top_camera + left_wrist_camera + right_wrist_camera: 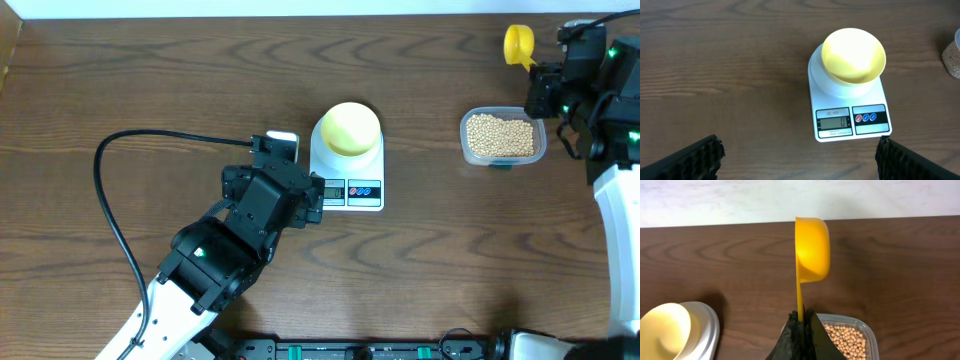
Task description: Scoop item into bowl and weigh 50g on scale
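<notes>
A: Our right end effector (802, 319) is closed on the handle of the bright yellow long-handled plastic scoop (812, 250). It is held up just beyond the clear plastic tub (464, 135) of small round beige beans (847, 339).

B: Then we should dip deep, turn the cup up and lift level. The left end effector (799, 152) is spread open and empty before the flat white plastic scale (850, 115), which carries the empty pale yellow round bowl (854, 55). We should pour in small loads.
</notes>
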`<state>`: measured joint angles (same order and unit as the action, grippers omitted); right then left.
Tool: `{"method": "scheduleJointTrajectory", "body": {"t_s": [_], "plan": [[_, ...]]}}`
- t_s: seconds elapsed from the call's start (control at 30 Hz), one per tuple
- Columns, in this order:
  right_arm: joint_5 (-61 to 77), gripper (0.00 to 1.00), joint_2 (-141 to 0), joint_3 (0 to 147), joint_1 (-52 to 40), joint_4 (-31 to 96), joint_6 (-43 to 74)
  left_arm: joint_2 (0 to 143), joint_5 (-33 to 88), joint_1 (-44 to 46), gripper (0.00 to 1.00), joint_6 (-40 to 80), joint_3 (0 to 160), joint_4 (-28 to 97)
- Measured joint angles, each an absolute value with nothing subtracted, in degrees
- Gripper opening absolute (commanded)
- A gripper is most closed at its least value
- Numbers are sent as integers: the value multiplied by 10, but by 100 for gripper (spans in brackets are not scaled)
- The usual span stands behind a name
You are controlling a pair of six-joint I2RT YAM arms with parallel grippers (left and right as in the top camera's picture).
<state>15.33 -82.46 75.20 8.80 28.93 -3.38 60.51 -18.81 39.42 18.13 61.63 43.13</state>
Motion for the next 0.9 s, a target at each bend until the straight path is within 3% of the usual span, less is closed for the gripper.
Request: {"method": "scheduleJointTrajectory", "body": {"t_s": [0.9], "plan": [[147, 1, -856, 752, 88, 257, -31, 605, -188, 394, 100, 181, 616, 431]]}}
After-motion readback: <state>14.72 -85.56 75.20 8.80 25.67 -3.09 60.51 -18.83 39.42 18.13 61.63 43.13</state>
